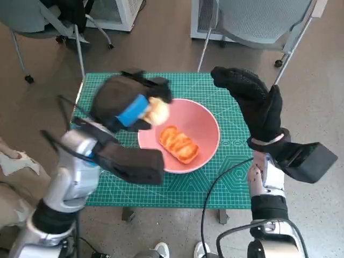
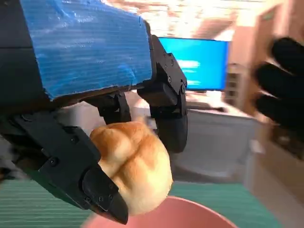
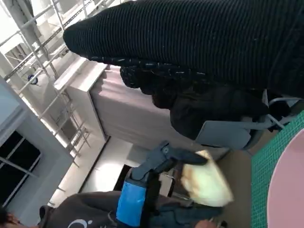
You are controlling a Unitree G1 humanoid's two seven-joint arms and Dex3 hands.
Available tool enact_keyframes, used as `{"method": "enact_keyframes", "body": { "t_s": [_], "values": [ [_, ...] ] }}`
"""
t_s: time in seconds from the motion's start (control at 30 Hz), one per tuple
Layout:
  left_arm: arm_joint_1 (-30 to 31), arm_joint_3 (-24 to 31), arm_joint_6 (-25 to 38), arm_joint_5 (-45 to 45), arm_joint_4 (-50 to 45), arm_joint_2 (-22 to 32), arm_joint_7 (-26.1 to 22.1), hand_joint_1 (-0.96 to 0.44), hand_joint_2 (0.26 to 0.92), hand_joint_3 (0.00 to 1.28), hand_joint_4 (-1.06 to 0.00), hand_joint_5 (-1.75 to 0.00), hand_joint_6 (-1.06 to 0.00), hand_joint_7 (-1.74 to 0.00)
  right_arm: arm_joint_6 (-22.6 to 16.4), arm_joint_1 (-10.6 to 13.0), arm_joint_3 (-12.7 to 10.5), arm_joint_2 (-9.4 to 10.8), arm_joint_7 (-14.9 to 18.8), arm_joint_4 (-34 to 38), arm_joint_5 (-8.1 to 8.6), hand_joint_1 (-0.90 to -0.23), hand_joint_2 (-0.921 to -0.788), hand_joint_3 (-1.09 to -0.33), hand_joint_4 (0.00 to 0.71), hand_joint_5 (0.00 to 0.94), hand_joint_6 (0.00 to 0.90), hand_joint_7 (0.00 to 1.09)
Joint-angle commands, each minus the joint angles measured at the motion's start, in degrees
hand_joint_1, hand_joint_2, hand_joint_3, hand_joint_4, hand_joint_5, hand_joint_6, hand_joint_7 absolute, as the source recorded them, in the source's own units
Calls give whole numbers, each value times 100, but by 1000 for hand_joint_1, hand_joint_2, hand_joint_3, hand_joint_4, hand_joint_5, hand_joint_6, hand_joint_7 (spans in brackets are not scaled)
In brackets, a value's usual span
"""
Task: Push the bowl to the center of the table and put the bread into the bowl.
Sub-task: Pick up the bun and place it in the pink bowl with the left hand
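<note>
Pink bowl (image 1: 207, 129) — loaf (image 1: 178, 144) inside — chairs (image 1: 252, 21) behind.

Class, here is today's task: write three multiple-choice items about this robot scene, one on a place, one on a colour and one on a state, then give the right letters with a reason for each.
1. Where does the ridged orange bread lie?
A. on the floor
B. inside the bowl
C. on the chair

2. What colour is the bowl?
A. pink
B. white
C. blue

3. What is the left robot hand doing?
A. resting flat on the mat
B. holding a pale bread roll
C. holding the bowl's rim

Answers:
1 B: the ridged orange bread lies in the bowl.
2 A: its wall is pink against the green mat.
3 B: the left robot hand grips the pale bread roll above the bowl; the right robot hand holds nothing.
</note>
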Motion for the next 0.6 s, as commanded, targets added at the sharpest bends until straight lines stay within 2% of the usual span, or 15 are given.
{"method": "enact_keyframes", "body": {
  "t_s": [0.03, 0.4, 0.6],
  "values": [
    [-281, -50, -236, -105, 547, -217, 179, 2, 903, 15, -836, -978, -674, -1146, 65, 66, -10, -12, 45, 45, 44, -675, -921, -884, 73, 0, -1, 286],
    [-562, -161, -280, 15, 1349, -554, 260, 2, 908, 16, -808, -1033, -674, -1126, 73, 111, -44, -52, 44, -27, 59, -676, -921, -881, 72, 0, -1, 288],
    [-549, -74, -565, -232, 1667, -631, 424, 1, 912, 24, -782, -1084, -664, -1111, 57, 131, -56, -56, 22, -45, 50, -678, -921, -878, 73, 0, -1, 290]
  ]
}}
